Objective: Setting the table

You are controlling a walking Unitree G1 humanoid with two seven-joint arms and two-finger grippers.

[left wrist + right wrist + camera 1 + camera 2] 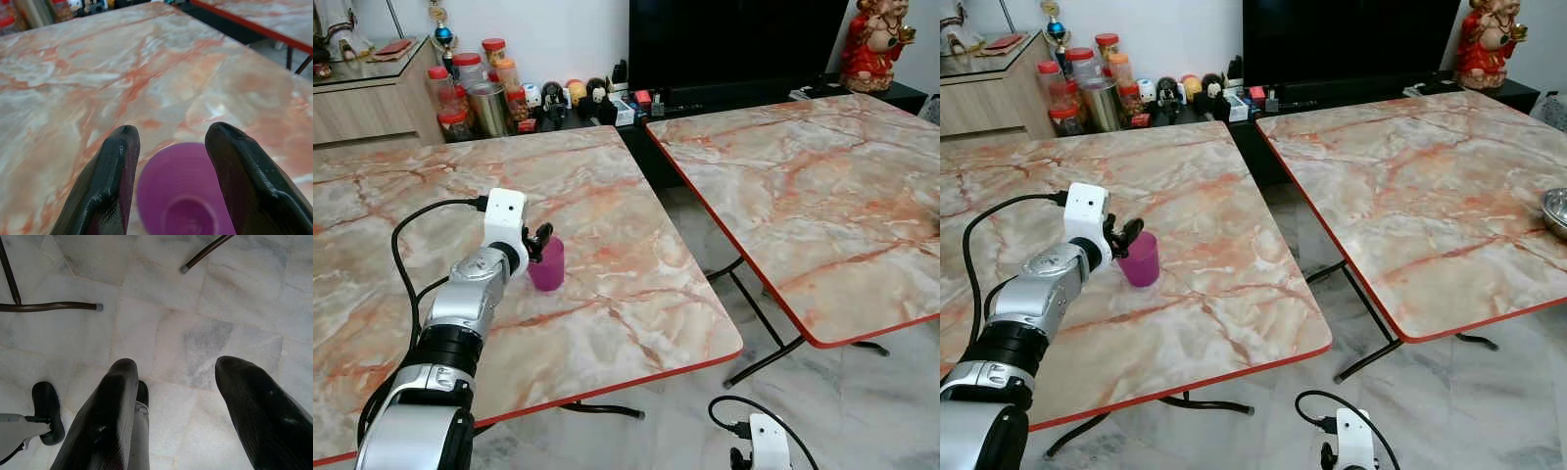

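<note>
Currently my left gripper sits over the near table, its two black, matte, blunt-tipped fingers spread apart. In the left wrist view the purple cup stands upright just below the tips, its round mouth lying between them; I cannot tell whether either finger touches the rim. Cup looks like smooth translucent plastic, tapering toward the base; its near rim is cut off at the frame edge and blurred.

From the head views, the cup is at about 4 to 5 o'clock from the white wrist camera block, with the fingertips hanging over its rim.

Near table: glossy marble-pattern top, cream with orange-pink veins, thin red edge, dark tube legs. Second table of the same finish stands apart at 2 o'clock across a gap; a metal bowl is cut off at its right edge.

Right gripper hangs low over pale marble floor tiles, fingers parted, nothing between them. Jars and small figurines beyond the near table at 11 o'clock, too small to detail.
</note>
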